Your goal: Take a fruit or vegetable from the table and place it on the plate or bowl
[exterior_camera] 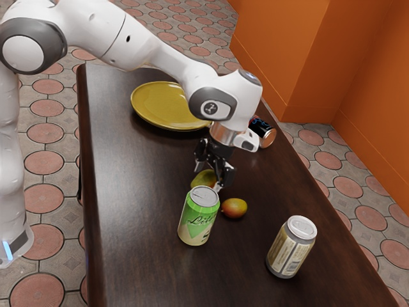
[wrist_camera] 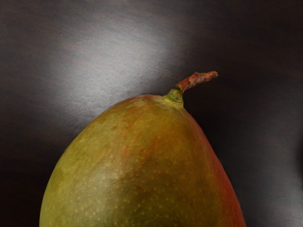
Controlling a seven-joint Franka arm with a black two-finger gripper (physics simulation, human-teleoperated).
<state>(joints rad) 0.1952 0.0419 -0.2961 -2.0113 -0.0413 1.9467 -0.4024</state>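
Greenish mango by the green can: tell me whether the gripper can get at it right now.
Probably yes. The gripper hangs right at the mango, just under the hand; the green can stands close, but not between them.

— What is sitting on the dark surface [exterior_camera: 128,211]?
— A green can [exterior_camera: 199,215] is standing upright; a cream can [exterior_camera: 291,246] is standing well apart, toward the exterior view's right; a dark can [exterior_camera: 263,131] is lying farther back.

Glossy dark wood table [exterior_camera: 140,192]; matt speckled mango [wrist_camera: 142,170] skin; shiny metal cans [exterior_camera: 199,216].
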